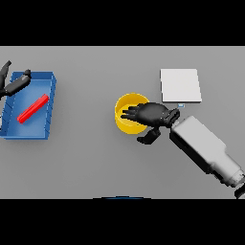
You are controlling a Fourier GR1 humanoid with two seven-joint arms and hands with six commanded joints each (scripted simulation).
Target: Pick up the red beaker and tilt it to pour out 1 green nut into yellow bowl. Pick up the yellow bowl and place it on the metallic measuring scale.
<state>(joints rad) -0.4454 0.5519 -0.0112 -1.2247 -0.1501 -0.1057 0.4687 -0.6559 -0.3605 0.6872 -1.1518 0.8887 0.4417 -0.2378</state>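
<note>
you have the right hand (152, 115) over the bowl (125, 123), near the middle of the desk (91, 162) and a little toward its right side. the right arm (206, 149) comes in from the lower right corner, and the hand reaches left across the bowl's rim. fingers (130, 114) lie fairly straight and spread over the bowl's mouth, pointing toward the desk's left edge; the thumb (147, 138) hangs down past the bowl's near right side, bent. you cannot tell from this view whether the hand touches the rim or only hovers above it, and no closed hold on the bowl shows. the bowl is yellow, upright, open side up; the hand covers much of its inside, so what is in it cannot be seen. the scale (180, 85) is the pale square plate just beyond and to the right of the bowl, toward the far edge, apart from the bowl but close. the beaker (33, 108) is a red, slim shape lying on its side, slanted, inside the blue tray (28, 131) at the desk's left edge, well apart from the bowl. no nut can be made out. the left hand (14, 85) shows at the tray's far left corner, over its rim, dark fingers partly cut off by the picture's left edge; whether they are open or curled you cannot tell.
</note>
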